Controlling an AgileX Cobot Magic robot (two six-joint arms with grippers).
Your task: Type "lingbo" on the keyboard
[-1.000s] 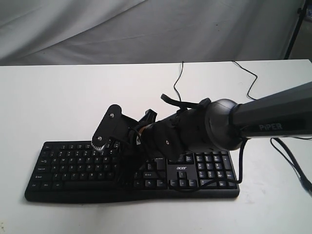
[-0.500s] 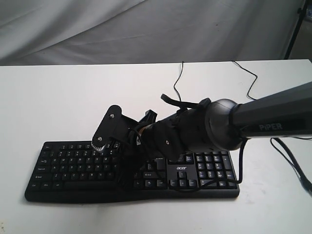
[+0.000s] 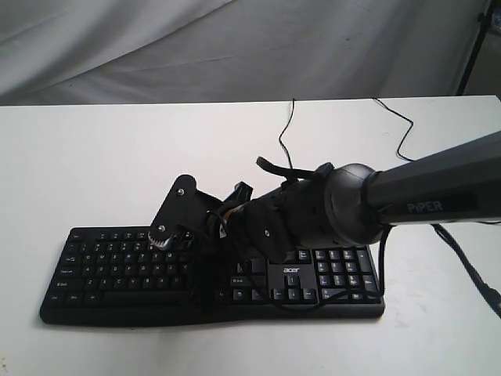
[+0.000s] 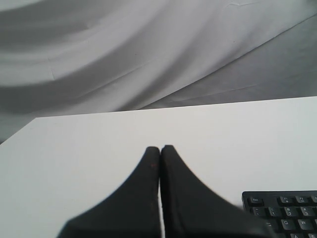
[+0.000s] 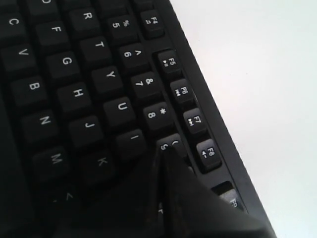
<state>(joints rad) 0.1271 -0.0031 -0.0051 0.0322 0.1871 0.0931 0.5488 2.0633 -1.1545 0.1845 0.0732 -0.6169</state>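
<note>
Jaws pressed together on the right gripper (image 5: pixel 161 150), tip at the Acer keyboard (image 3: pixel 109 276), I key (image 5: pixel 132 141) just beside them; the left gripper (image 4: pixel 159 148) has its jaws together too

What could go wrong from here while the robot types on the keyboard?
1. The shut right gripper has its tip between the I key and the 9 key, so it might press the wrong one, or both.
2. The arm's loose cable hangs over the keyboard and might press or snag keys.

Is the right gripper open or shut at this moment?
Shut. In the right wrist view the right gripper shows no gap between its fingers, with the tips by the 9 key of the keyboard.
</note>
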